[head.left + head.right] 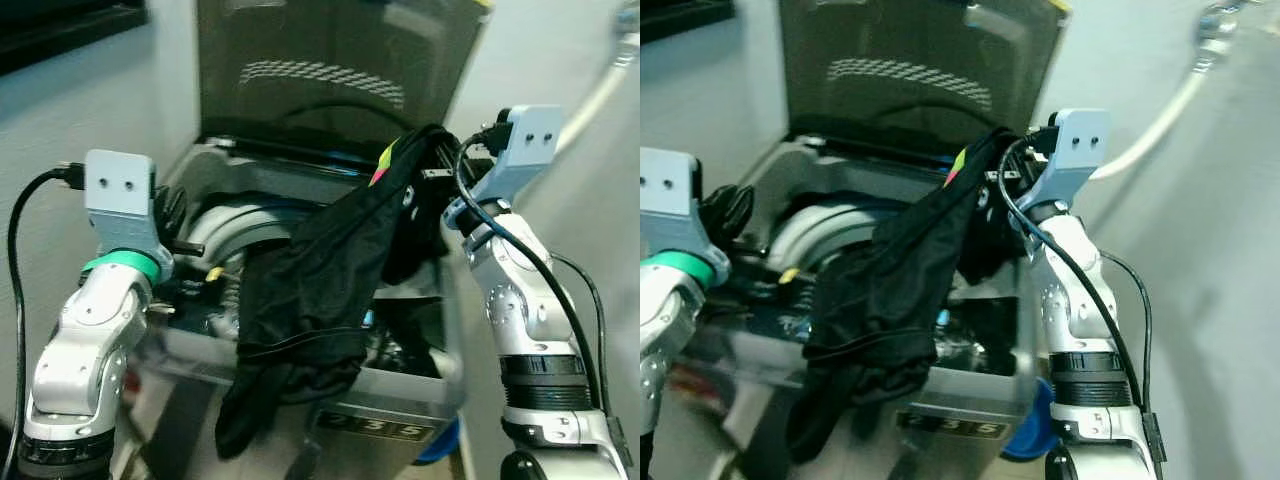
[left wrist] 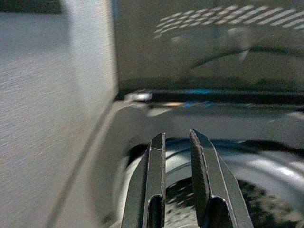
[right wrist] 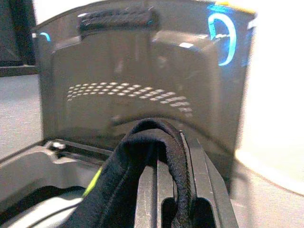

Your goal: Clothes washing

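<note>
1. Over the open top of the grey top-loading washing machine [image 1: 300, 190] my right gripper [image 3: 164, 156] holds one black stretchy garment with a bright yellow and pink tag [image 1: 320, 270]. Its two black fingers are pressed together with a fold of the cloth pinched between them.
2. I think the cloth is held up high so the long part can hang free and then go down into the tub without catching on the rim.
3. Most of the garment hangs in front of the machine. Its low end droops past the front edge, near the panel with numbers [image 1: 375, 428], so it is not inside yet.
4. My left gripper [image 2: 176, 156] sits at the left side of the opening, above the round shiny drum with little holes [image 2: 256, 180]. Its two fingers are close together with a thin gap between them, and they hold nothing. I guess it waits there to push the cloth in if it sticks.
5. The dark see-through lid [image 3: 142, 85] stands straight up at the back, so the way into the tub is open.
6. My count: one washer, one lid, one drum, one garment held up and two grippers. Down in the right side of the machine I see more dark stuff, but I cannot tell if it is clothes.
7. A pale hose [image 1: 1160, 120] runs along the wall [image 1: 1220, 250] on the right. A blue round thing [image 1: 440, 440] peeks out low by the machine's front corner.
</note>
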{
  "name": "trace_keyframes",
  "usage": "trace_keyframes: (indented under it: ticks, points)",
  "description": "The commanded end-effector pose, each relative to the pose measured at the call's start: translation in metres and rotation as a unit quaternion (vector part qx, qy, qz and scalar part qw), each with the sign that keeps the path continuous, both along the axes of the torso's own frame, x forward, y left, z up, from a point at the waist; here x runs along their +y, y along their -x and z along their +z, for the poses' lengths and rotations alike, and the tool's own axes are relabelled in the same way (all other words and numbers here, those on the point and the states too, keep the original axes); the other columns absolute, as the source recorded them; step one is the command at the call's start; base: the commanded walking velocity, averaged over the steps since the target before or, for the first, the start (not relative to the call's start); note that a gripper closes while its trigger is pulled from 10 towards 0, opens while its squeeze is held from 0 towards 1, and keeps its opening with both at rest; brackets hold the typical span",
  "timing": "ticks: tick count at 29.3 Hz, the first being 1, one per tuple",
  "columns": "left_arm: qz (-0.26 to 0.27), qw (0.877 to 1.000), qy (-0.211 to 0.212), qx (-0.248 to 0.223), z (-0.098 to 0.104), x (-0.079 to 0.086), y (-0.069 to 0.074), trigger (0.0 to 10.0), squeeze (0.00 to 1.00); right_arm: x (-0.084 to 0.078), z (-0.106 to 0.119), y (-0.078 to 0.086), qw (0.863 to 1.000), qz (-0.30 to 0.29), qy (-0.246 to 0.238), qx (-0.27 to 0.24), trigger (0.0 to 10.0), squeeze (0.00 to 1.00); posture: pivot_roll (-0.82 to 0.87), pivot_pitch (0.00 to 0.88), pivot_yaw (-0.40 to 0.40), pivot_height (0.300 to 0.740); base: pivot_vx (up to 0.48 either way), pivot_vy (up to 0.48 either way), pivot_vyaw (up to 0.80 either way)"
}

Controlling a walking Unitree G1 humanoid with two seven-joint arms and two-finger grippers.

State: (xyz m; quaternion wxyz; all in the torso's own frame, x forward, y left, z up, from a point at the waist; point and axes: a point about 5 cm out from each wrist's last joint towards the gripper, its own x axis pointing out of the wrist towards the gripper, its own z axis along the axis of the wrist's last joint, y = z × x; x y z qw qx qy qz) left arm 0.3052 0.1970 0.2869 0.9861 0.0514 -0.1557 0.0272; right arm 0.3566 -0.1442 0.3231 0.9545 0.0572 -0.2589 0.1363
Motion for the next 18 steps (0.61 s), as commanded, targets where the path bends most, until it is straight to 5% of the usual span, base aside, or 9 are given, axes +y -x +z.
trace_keyframes:
  ticks: [1, 18]
  points:
    - [0.001, 1.0, -0.003, 0.002, -0.002, 0.0, 0.001, 10.0, 0.0, 0.005, 0.005, 0.002, 1.0, 0.013, -0.002, -0.008, 10.0, 0.0, 0.05, 0.034, -0.047, 0.74, 0.0, 0.0, -0.8]
    - [-0.012, 1.0, -0.001, -0.004, -0.001, -0.002, 0.005, 10.0, 0.0, 0.015, 0.002, 0.002, 0.999, 0.033, 0.001, 0.002, 10.0, 0.0, 0.05, 0.026, -0.055, 0.74, 0.0, 0.0, -0.8]
